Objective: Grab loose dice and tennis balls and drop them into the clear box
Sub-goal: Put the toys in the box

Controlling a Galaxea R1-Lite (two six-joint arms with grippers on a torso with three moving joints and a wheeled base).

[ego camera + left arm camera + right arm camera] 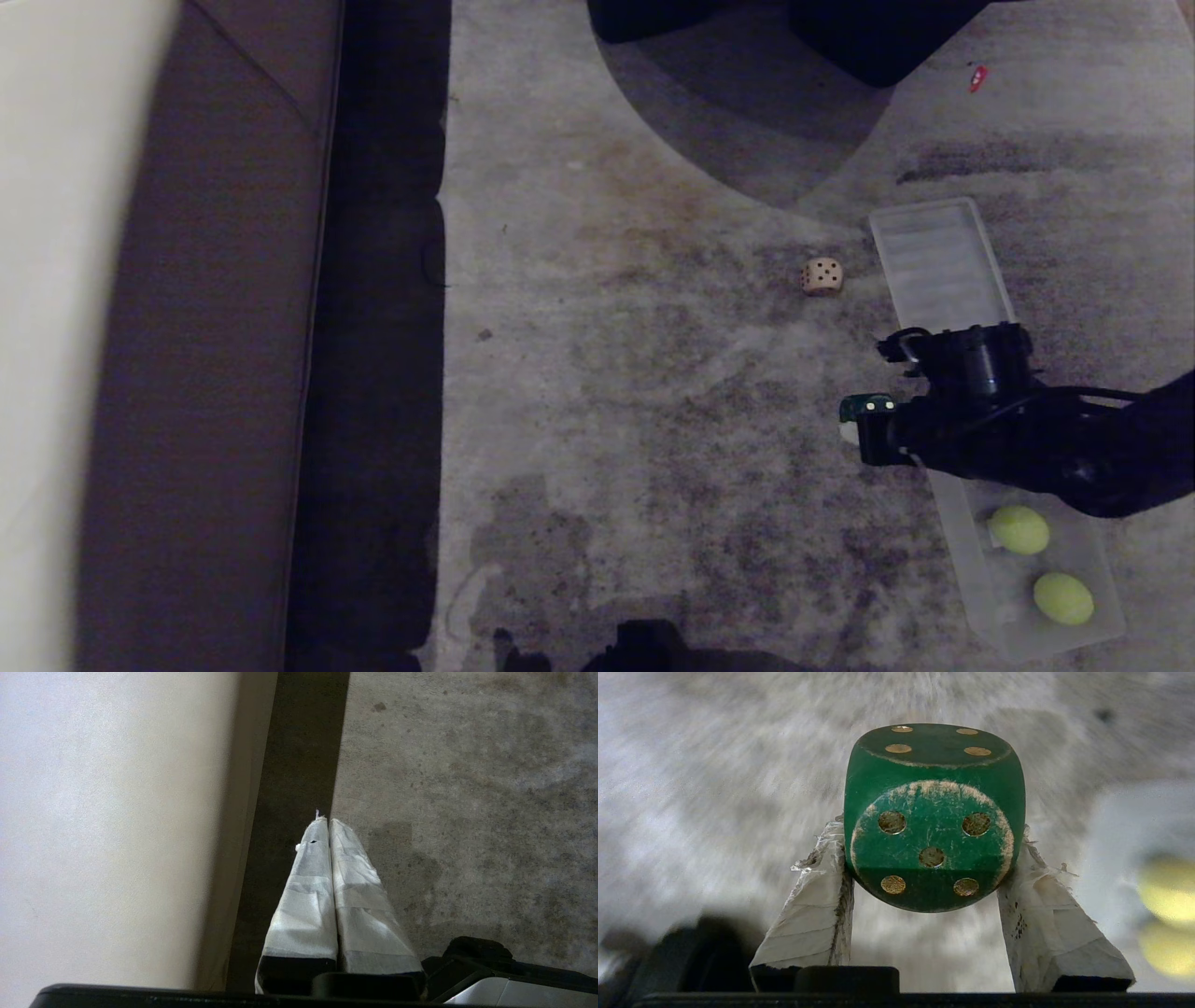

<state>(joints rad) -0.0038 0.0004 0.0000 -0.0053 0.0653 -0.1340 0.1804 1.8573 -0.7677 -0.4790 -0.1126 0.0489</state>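
Observation:
A dark green die (934, 816) with gold pips sits clamped between the white-wrapped fingers (817, 914) of my right gripper (931, 856), lifted off the carpet. In the head view the right gripper (864, 420) hangs just left of the clear box (966, 551), and a sliver of the green die (855, 405) shows at its tip. Two tennis balls (1019, 529) (1063, 598) lie inside the box. A beige die (822, 275) rests loose on the carpet farther away. My left gripper (328, 823) is parked with its fingers pressed together, holding nothing.
A flat ribbed translucent lid (938, 266) lies on the carpet beyond the box. A sofa (187, 336) with a dark gap beneath it runs along the left. Dark furniture bases (840, 37) stand at the far end, with a small red scrap (977, 77) nearby.

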